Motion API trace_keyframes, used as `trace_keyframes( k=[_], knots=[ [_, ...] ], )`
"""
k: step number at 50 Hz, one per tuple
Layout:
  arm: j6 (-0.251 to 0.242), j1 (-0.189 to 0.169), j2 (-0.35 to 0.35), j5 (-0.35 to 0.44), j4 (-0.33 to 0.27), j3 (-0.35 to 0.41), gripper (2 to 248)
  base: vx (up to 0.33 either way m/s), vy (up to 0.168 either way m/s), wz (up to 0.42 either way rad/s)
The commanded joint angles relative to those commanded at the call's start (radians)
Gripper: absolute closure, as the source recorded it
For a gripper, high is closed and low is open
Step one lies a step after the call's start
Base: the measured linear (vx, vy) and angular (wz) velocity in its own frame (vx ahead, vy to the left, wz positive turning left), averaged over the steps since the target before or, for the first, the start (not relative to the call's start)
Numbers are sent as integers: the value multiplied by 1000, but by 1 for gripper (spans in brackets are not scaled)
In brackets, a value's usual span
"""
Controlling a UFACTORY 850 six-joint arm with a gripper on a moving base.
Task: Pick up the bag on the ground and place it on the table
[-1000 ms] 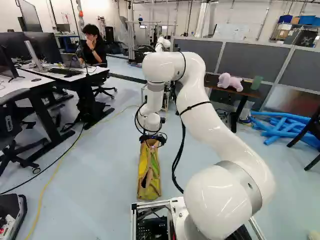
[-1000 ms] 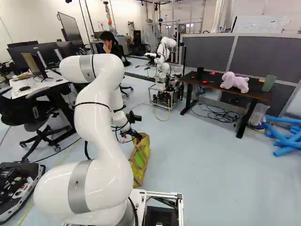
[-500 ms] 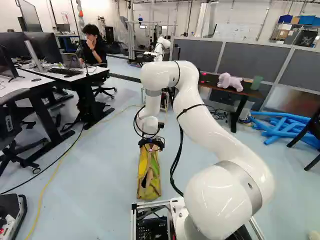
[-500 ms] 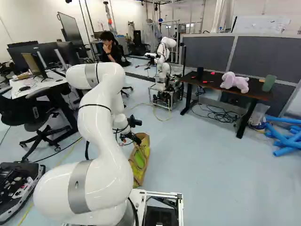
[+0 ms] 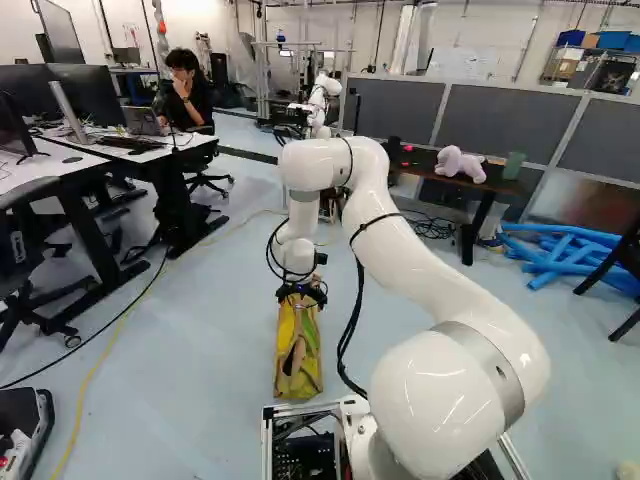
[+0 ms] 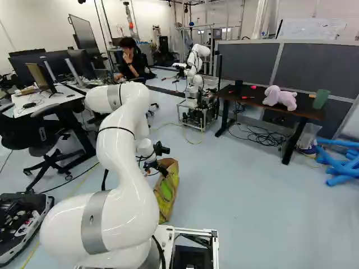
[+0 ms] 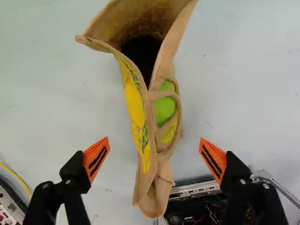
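At the far end of the bag in the left base view is my gripper (image 5: pixel 302 292), low over it. The tan bag (image 5: pixel 298 352), with yellow and green print, lies on the floor just ahead of the base. In the wrist view my gripper (image 7: pixel 153 159) is wide open, and the bag (image 7: pixel 152 136) runs between and below its two orange-padded fingers, touching neither as far as I can tell. The bag's mouth gapes ahead of the gripper; a strap loops along one side. The dark table (image 6: pixel 269 102) stands beyond, at the right of the right base view.
A pink plush toy (image 6: pixel 279 97) and a green object (image 6: pixel 321 99) are on the dark table. Another robot (image 6: pixel 196 84) stands left of it. Blue tubes (image 6: pixel 339 165) lie on the floor at the right; office chairs and desks are at the left. The base frame lies close beside the bag's near end.
My arm has drawn back and come lower, bringing the gripper slightly nearer the base above the bag. The base and the bag have stayed in place.
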Motion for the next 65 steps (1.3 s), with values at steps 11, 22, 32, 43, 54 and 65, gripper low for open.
trace_keyframes(
  k=[11,22,32,43,54,65],
  knots=[
    [0,-2,-44,-21,16,-40,3,0,0,0],
    [0,-4,-88,-41,32,-83,3,0,0,0],
    [0,-8,-130,-54,46,-130,3,0,0,0],
    [0,-14,-178,-56,50,-186,3,0,0,0],
    [0,-19,-225,-56,50,-241,3,0,0,0],
    [0,-23,-272,-56,50,-296,3,0,0,0]
  ],
)
